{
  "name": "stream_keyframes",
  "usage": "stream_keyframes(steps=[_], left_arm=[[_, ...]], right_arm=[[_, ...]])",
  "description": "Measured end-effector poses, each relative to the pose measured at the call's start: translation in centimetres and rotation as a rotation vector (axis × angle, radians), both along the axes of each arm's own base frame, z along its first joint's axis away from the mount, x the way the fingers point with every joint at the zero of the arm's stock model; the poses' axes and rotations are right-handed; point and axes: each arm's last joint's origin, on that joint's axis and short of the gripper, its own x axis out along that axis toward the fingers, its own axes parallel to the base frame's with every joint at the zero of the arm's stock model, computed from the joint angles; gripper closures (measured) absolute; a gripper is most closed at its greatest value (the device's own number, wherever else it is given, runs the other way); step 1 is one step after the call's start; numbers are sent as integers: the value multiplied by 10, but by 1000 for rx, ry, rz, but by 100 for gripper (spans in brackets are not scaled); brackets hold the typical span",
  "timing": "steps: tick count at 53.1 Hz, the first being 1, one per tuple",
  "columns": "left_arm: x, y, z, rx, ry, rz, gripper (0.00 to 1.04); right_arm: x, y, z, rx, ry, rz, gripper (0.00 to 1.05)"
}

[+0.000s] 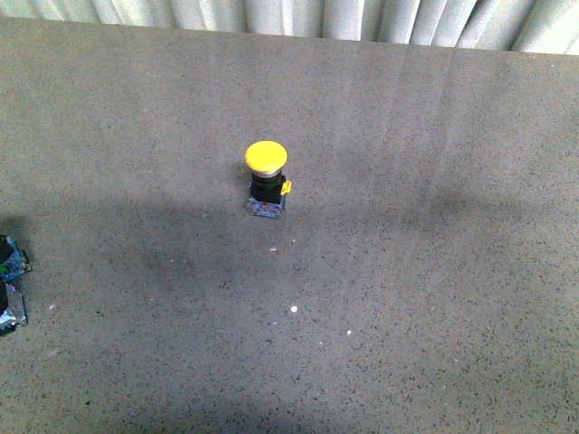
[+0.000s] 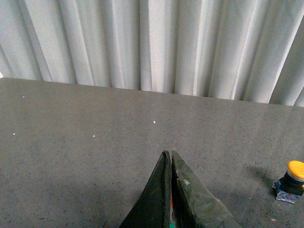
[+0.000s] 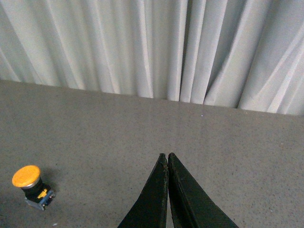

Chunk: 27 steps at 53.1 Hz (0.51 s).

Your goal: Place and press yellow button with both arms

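The yellow button (image 1: 266, 181) stands upright on the grey table near its middle: round yellow cap, black body, small yellow side tab, silvery base. No arm shows in the front view. In the left wrist view the yellow button (image 2: 291, 182) sits well off to one side of my left gripper (image 2: 168, 153), which is shut with nothing between its jaws. In the right wrist view the yellow button (image 3: 32, 186) stands apart from my right gripper (image 3: 166, 155), also shut and empty. Both grippers hover over bare tabletop.
A crumpled blue-silver scrap with dark parts (image 1: 11, 282) lies at the table's left edge. A pale pleated curtain (image 1: 298, 18) hangs behind the table's far edge. A few white specks (image 1: 293, 310) dot the grey surface.
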Motion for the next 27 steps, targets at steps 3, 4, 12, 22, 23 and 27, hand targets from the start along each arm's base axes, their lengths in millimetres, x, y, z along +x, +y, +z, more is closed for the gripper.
stream_keyframes(steps=[3, 4, 12, 22, 23, 27], left_arm=[[0, 0, 0, 0, 0, 0, 103], [0, 0, 0, 0, 0, 0, 103], [0, 0, 0, 0, 0, 0, 103], [0, 0, 0, 0, 0, 0, 103], [0, 0, 0, 0, 0, 0, 103], [0, 0, 0, 0, 0, 0, 103]], right_arm=[[-5, -3, -2, 0, 1, -2, 103], [-7, -3, -2, 0, 1, -2, 103], [-18, -8, -5, 0, 1, -1, 103], [-29, -19, -13, 1, -16, 11, 103], [-30, -20, -15, 1, -9, 2, 103], [-34, -21, -17, 1, 5, -2, 103]])
